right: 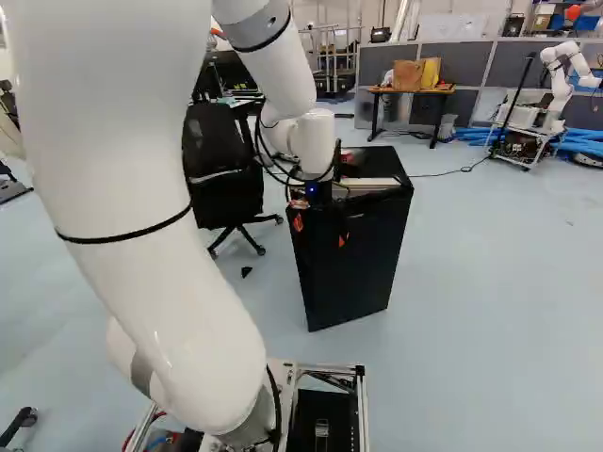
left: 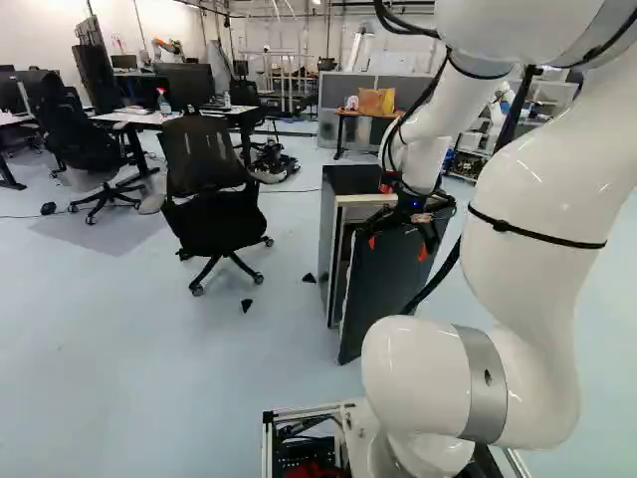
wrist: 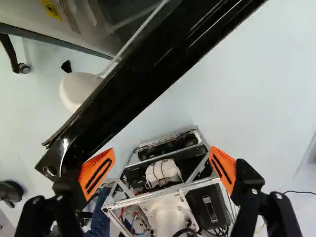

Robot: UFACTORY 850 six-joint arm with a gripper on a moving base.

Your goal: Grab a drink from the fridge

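The gripper [wrist: 160, 172] points downward with its fingers spread wide apart and nothing between them. One orange pad [wrist: 97, 173] is right beside the free end of the dark fridge door [wrist: 148, 74]; whether it touches the door cannot be told. The other pad stands well apart from the door, over the floor on the robot's side.

The door is ajar. In the left base view it stands out from the fridge body [left: 328, 234] like a tilted dark panel, with a narrow opening along the side nearest the office chair [left: 209, 194]. Beyond the door, the wrist view shows part of the pale fridge interior [wrist: 74, 17] with a yellow label. No drink can be seen in any view; it is presumably inside, hidden by the door and the fridge walls.

The step in hand appears to be opening the fridge. The gap looks too narrow to reach through, so the next move probably calls for getting a finger behind the door's free end and swinging it wider, clear of the arm's path. The arm would then need to come around to the opening and look for the drink. Pressing on the outer face instead could close the door or nudge the fridge.

Below the gripper, the wrist view shows the robot's own base [wrist: 168, 185]. Farther off, in the right base view, are a small table [right: 411, 91] holding a brown box [right: 408, 74], and another robot [right: 562, 80] on a cart.
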